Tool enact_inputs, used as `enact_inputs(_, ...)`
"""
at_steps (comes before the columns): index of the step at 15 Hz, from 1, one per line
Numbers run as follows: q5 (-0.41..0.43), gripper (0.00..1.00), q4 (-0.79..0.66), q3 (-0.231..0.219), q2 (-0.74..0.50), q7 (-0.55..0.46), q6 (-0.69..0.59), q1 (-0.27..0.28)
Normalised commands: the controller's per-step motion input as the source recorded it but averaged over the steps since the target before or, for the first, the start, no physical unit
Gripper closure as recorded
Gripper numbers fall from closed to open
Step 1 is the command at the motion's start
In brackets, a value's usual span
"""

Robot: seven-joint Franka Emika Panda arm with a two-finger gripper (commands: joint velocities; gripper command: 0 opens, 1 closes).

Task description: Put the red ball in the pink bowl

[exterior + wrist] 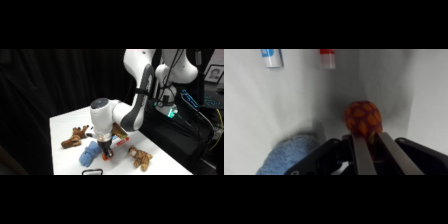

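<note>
The end effector (pixel 369 141) fingers clamp the red ball (pixel 363 117), half hiding a blue plush (pixel 289 155).

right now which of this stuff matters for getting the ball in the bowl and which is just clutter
For the job:
- red ball, between the tips of the fingers
- gripper, down at the table
- pink bowl: not visible in either view

Lying about:
- blue plush toy, beside the gripper
- two brown plush toys
- two markers at the wrist view's top

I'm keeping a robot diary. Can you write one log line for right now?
gripper: around red ball, on table | blue plush: beside | pink bowl: unseen
</note>
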Motion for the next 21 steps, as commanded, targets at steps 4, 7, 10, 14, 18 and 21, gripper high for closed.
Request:
enact_inputs(4, -0.022, 0.98, -0.14, -0.065, -0.39, 0.11, -0.29, 0.102)
enact_inputs(7, -0.024, 0.98, -0.15, -0.016, -0.46, 0.07, -0.37, 0.052)
enact_inputs(10, -0.014, 0.98, -0.17, 0.007, -0.47, 0.03, -0.32, -0.011)
enact_inputs(14, 0.018, 0.98, -0.3, 0.024, -0.51, -0.05, -0.16, -0.081)
enact_inputs(18, 0.055, 0.98, -0.45, 0.005, -0.55, -0.12, -0.03, -0.135)
enact_inputs(21, 0.063, 0.98, -0.49, -0.028, -0.54, -0.17, 0.03, -0.146)
